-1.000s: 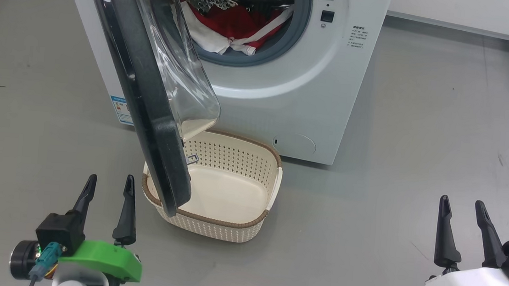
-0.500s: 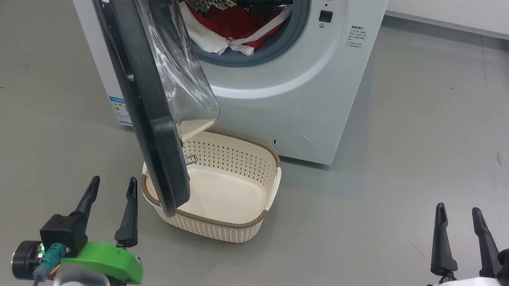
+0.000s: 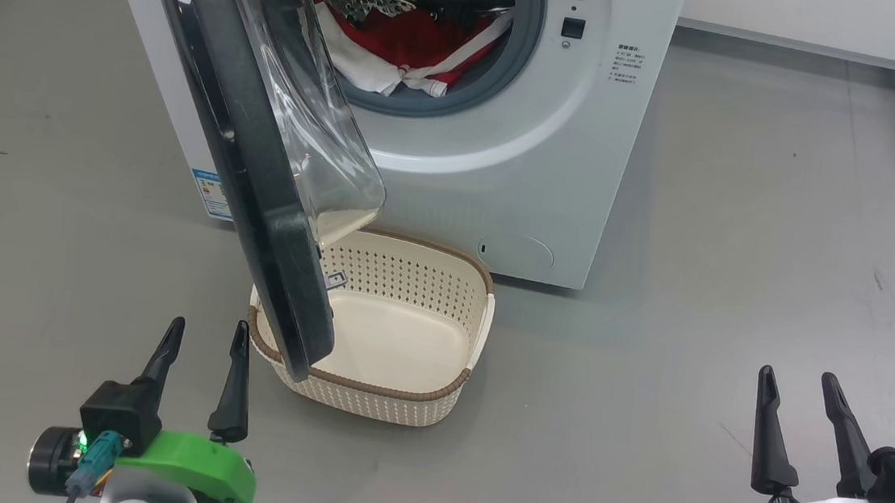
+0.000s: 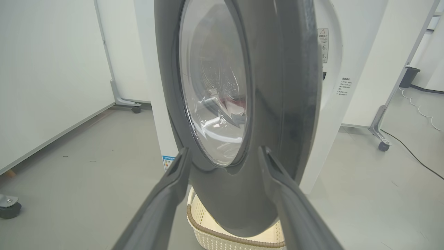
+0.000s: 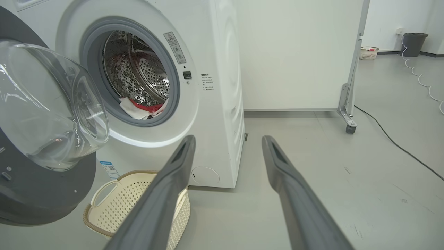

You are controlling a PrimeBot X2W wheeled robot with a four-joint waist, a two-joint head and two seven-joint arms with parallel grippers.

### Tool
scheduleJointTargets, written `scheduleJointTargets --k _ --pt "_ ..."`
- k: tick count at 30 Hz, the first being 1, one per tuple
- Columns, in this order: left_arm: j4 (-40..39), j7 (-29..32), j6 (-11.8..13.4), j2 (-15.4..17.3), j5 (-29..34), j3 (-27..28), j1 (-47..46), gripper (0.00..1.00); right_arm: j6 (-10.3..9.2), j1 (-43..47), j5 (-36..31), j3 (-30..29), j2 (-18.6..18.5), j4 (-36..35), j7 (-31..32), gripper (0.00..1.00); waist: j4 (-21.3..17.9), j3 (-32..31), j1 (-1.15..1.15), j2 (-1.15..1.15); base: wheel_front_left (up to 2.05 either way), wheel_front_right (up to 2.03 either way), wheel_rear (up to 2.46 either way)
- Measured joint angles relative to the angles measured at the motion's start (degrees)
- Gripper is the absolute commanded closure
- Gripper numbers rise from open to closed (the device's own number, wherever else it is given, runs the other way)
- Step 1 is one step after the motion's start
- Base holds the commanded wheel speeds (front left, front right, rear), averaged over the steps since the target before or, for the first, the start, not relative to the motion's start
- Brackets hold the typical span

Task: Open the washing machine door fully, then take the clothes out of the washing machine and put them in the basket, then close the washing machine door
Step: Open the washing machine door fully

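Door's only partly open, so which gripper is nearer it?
Left. The left gripper sits beside the door, by its lower edge; the right gripper is far off to its right.

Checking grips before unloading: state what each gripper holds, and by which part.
Nothing is held: the dark-fingered left gripper and right gripper both stand open and empty.

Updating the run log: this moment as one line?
washing machine door: part open, above basket | clothes: inside washing machine | basket: empty | left end effector: open, empty | right end effector: open, empty
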Motion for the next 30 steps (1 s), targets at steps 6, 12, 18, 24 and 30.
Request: scheduleJointTargets --k 6,12,18,24,30 --pt "0.23 0.0 0.0 0.0 0.0 -0.13 0.0 0.0 0.48 0.08 -0.57 -0.55 0.58 0.0 0.0 0.0 0.04 0.04 0.0 0.0 0.0 0.0 0.0" --pt "0.24 0.0 0.0 0.0 -0.01 -0.21 0.0 0.0 0.98 0.53 -1.05 -1.05 0.89 0.0 0.0 0.0 0.08 0.08 0.0 0.0 0.0 0.0 0.0" --pt "0.23 0.0 0.0 0.0 -0.02 -0.26 0.0 0.0 1.22 0.76 -1.53 -1.63 1.6 -0.29 0.0 0.0 0.09 0.25 0.0 0.0 0.0 0.0 0.0" --pt "0.23 0.0 0.01 0.0 -0.03 -0.4 0.0 0.0 1.56 0.85 -1.77 -1.94 1.96 -0.31 0.0 0.0 0.14 0.36 0.0 0.0 0.0 0.0 0.0" --pt "0.23 0.0 0.0 0.0 -0.04 -0.53 0.0 0.0 2.27 0.93 -2.12 -2.03 2.4 -0.25 0.0 0.0 0.25 0.35 0.0 0.0 0.0 0.0 0.0"
